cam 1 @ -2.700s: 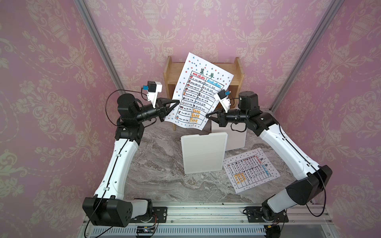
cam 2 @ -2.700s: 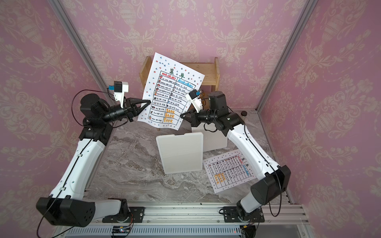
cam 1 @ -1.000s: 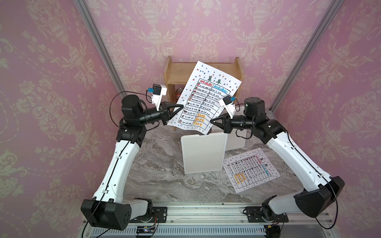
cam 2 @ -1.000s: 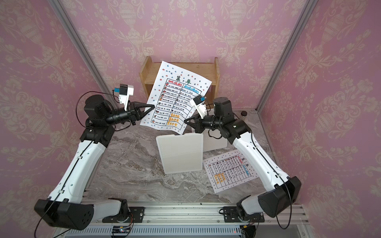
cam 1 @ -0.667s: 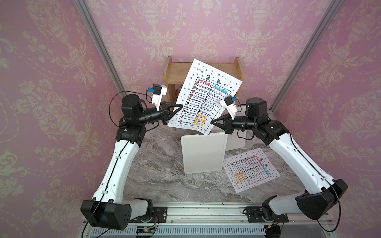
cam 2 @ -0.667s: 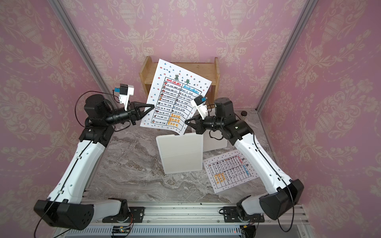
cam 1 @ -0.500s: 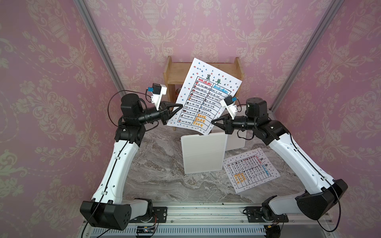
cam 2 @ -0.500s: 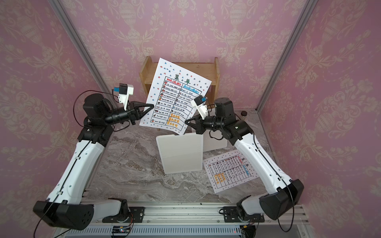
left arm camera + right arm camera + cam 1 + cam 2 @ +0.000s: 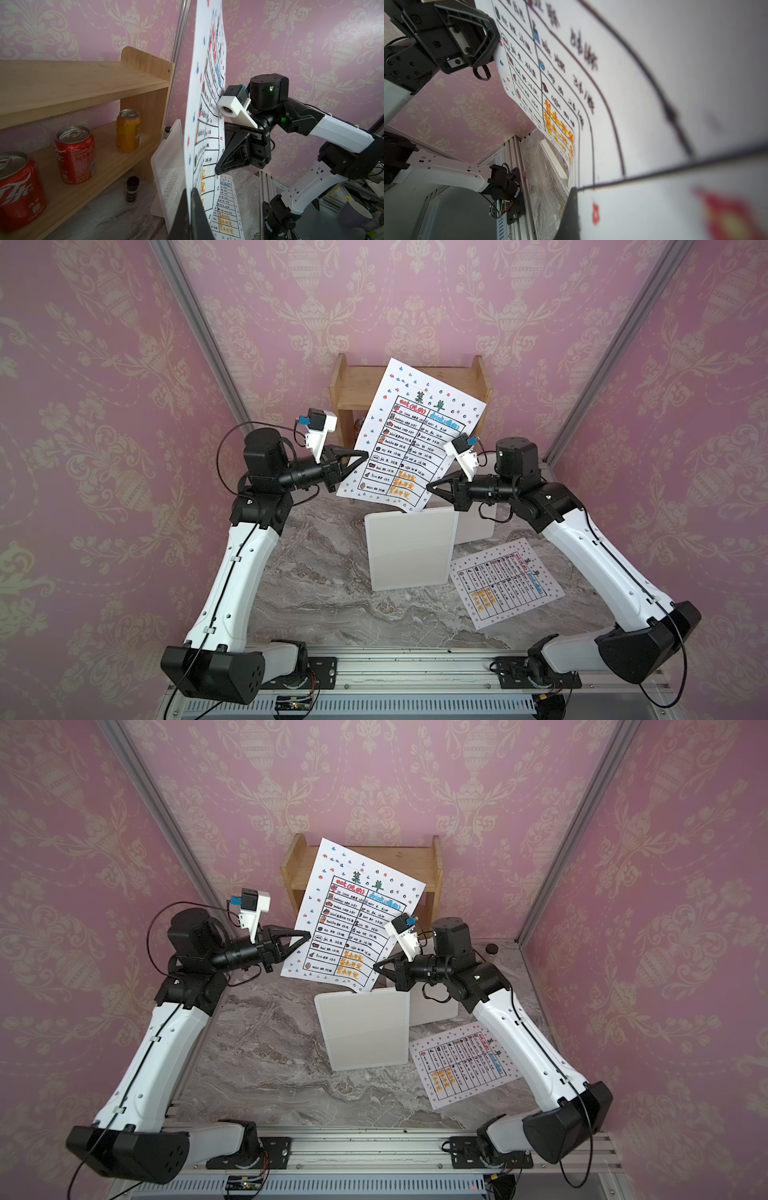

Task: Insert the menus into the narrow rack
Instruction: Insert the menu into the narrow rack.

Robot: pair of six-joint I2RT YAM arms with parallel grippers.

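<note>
White menu sheet (image 9: pixel 411 439), clamped by left claw (image 9: pixel 362 455) and right claw (image 9: pixel 430 487), hangs lower than moments ago, just above the rack (image 9: pixel 409 547); second menu (image 9: pixel 505 583) lies flat beside the rack.

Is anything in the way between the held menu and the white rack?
Nothing visible. The menu, pinched by the left gripper and right gripper, hangs tilted, its lower edge close to the rack.
</note>
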